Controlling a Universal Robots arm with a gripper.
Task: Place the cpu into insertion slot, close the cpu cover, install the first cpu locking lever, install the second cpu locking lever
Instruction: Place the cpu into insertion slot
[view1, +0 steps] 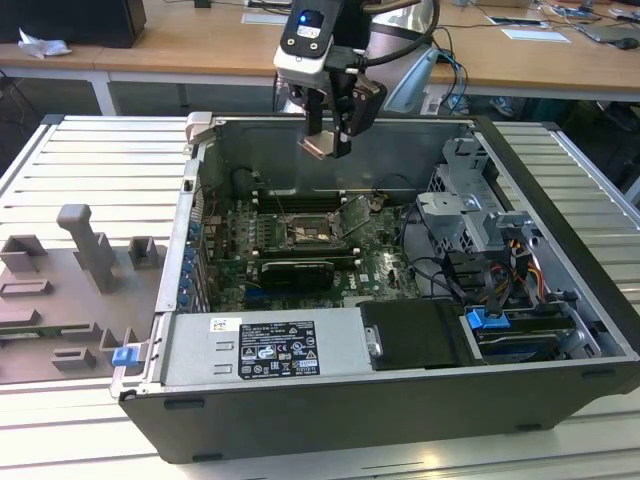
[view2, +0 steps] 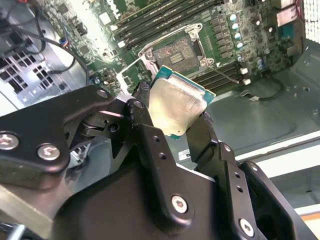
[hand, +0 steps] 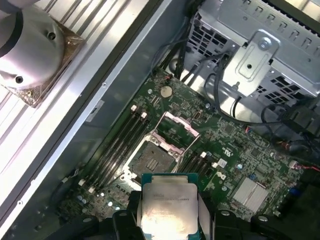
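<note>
Fingers (view2: 146, 120) of mine grip the cpu (view2: 176, 105) by its edges, above the open slot (view2: 176, 51); it looks tilted, so a skewed descent could, I judge, bend contacts.

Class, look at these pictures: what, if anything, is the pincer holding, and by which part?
The pincer holds the cpu, clamped by two opposite edges.

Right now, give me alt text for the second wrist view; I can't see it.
The hand grips the cpu by two opposite edges, metal top facing the camera, above the motherboard. Beyond it the insertion slot lies empty, its cpu cover swung open.
</note>
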